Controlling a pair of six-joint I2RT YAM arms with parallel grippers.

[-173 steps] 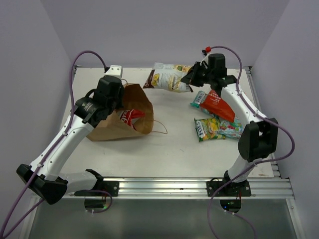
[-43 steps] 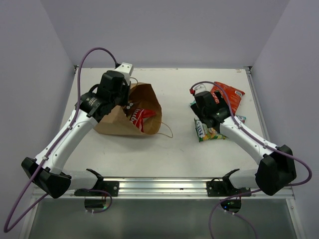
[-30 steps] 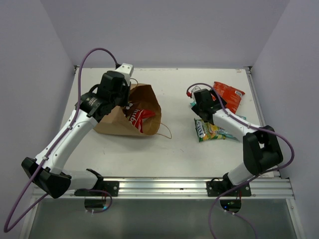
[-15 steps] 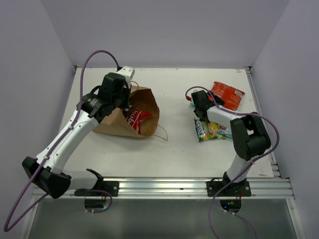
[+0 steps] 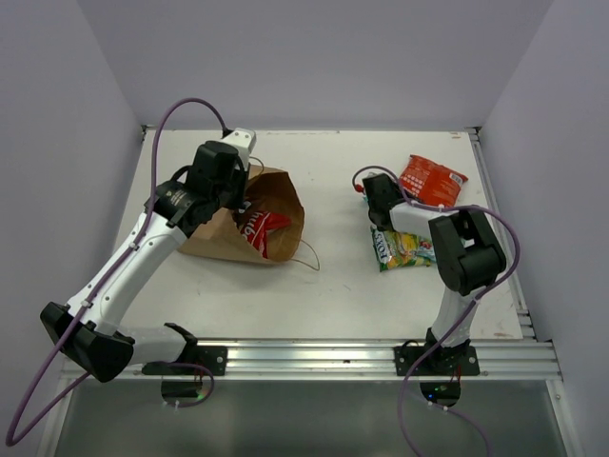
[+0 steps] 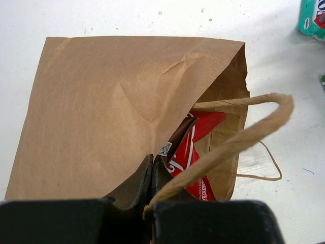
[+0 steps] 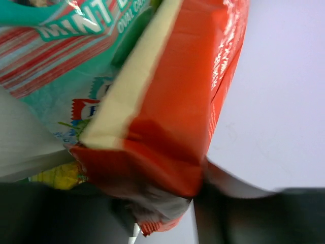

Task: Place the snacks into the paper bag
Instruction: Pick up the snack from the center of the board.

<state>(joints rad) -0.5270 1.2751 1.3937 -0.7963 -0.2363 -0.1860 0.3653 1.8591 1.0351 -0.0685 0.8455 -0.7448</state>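
Observation:
The brown paper bag (image 5: 217, 233) lies on its side at the left, mouth toward the right. A red-white snack packet (image 5: 259, 227) sits inside it. My left gripper (image 5: 231, 195) is shut on the bag's upper edge and twisted handle (image 6: 244, 137), holding the mouth open; the wrist view shows the bag (image 6: 101, 101), the packet (image 6: 190, 157) and the gripper (image 6: 152, 160). My right gripper (image 5: 379, 195) is closing on the end of the red-orange bag (image 5: 430, 181), which fills the gap between its fingers (image 7: 238, 213) in the wrist view (image 7: 188, 101). A teal mint packet (image 7: 61, 61) lies beside it.
A green multicoloured candy bag (image 5: 404, 248) lies on the white table just in front of the right gripper. The bag's second loop handle (image 5: 306, 257) trails on the table. The table's raised rim (image 5: 495, 181) runs close along the right.
My right gripper has slid back onto the near end of the red-orange bag and its jaws are closing round it, the arm folding up. The left gripper keeps holding the paper bag.

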